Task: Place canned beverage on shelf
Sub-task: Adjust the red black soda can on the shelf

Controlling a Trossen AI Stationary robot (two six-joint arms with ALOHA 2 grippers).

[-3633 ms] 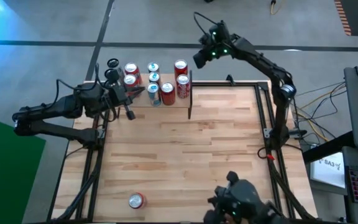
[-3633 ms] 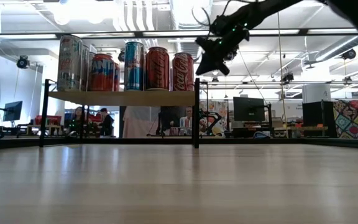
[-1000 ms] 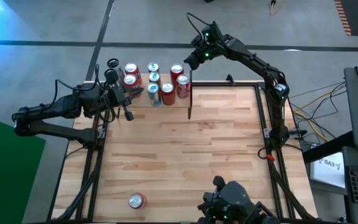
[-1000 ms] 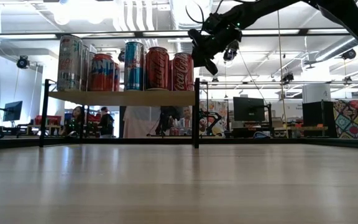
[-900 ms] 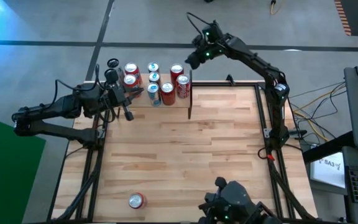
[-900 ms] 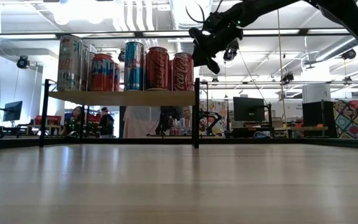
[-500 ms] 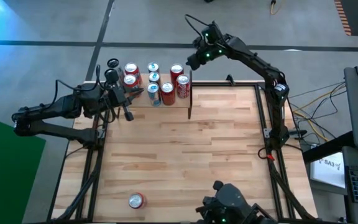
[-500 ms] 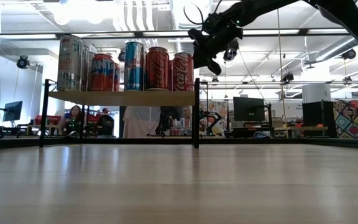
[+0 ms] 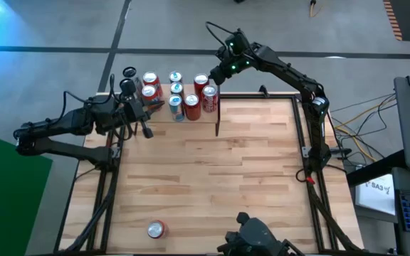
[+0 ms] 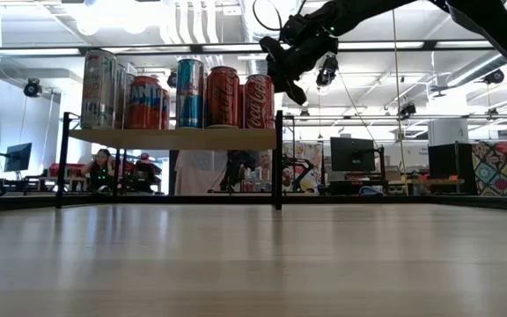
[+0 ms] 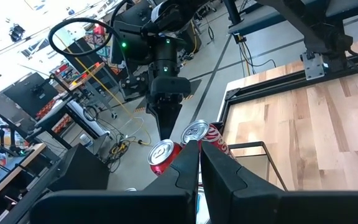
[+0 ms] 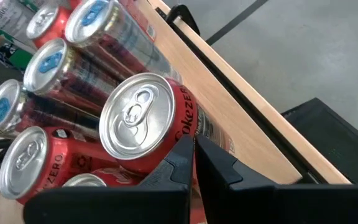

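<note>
Grey floor surrounds the butcher-block table in the high view. At its far left corner the shelf carries a tight cluster of upright cans, spread from one end to the other. One more can lies alone near the table's front edge, well apart from the shelf; it seems to be the beverage yet to be placed. The right gripper hangs over the red can at the shelf's back right corner, fingers pressed together and holding nothing. The left gripper waits at the shelf's left end, also closed and empty.

Level with the tabletop, the low view shows the cans standing in a row on the raised board, with people at desks in the room behind. The right gripper points down just beside the rightmost cola can; whether it touches it I cannot tell.

From the left wrist view, the left arm's own fingers lie closed together, aimed across the shelf at two red can tops, with the other arm's gripper descending behind them.

Through the right wrist view, the fingers meet tip to tip right against the side of a red can, gripping nothing, perhaps nudging it to straighten the row.
</note>
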